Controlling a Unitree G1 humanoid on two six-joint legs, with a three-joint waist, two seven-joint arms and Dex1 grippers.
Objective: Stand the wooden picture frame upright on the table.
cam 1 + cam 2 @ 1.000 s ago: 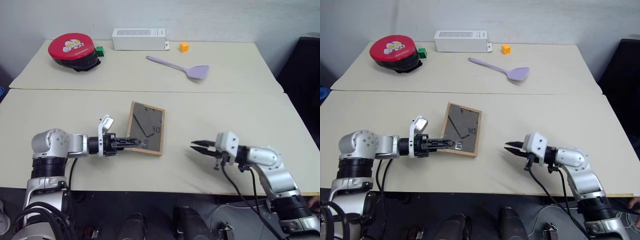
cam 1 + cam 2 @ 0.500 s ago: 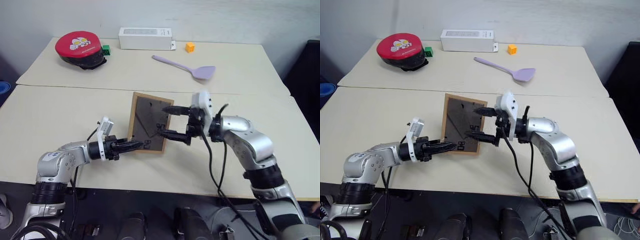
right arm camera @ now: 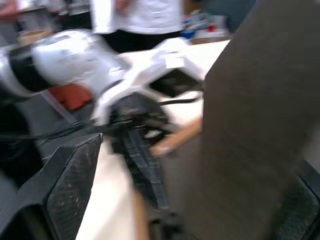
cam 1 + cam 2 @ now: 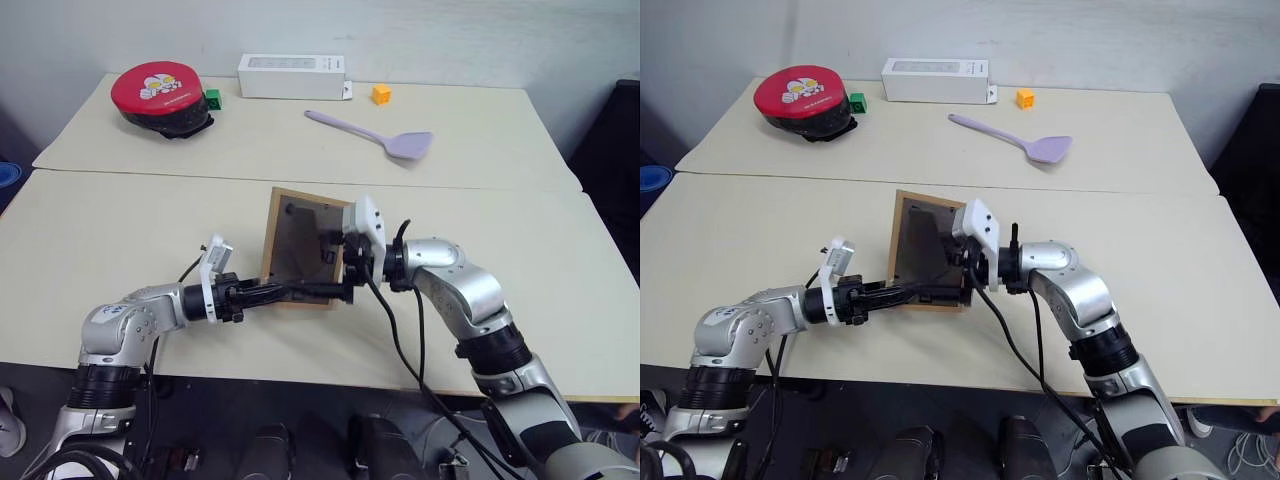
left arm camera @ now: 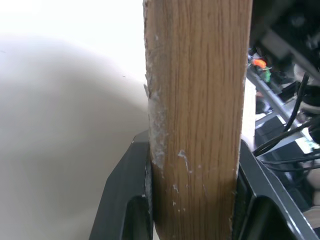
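Observation:
The wooden picture frame [image 4: 300,240] is held tilted up off the table [image 4: 120,230], with its dark back panel facing me. My left gripper [image 4: 272,285] reaches in level from the left and is shut on the frame's left side edge, near its lower corner. In the left wrist view the light-wood edge [image 5: 197,120] sits clamped between the two black fingers. My right gripper [image 4: 335,265] comes in from the right at the frame's right side and is open. In the right wrist view the dark back panel [image 3: 250,125] lies between its widely spread fingers [image 3: 65,185].
On the far slab lie a red-lidded black bowl [image 4: 160,95], a green cube [image 4: 212,99], a white box [image 4: 292,76], an orange cube [image 4: 380,94] and a lilac spatula [image 4: 375,135]. The slabs' seam [image 4: 150,177] runs behind the frame. People stand in the background of the right wrist view.
My right gripper opened wide and swung left from the front right of the table to the frame's right side. The frame, held by the left gripper, has tipped up steeper.

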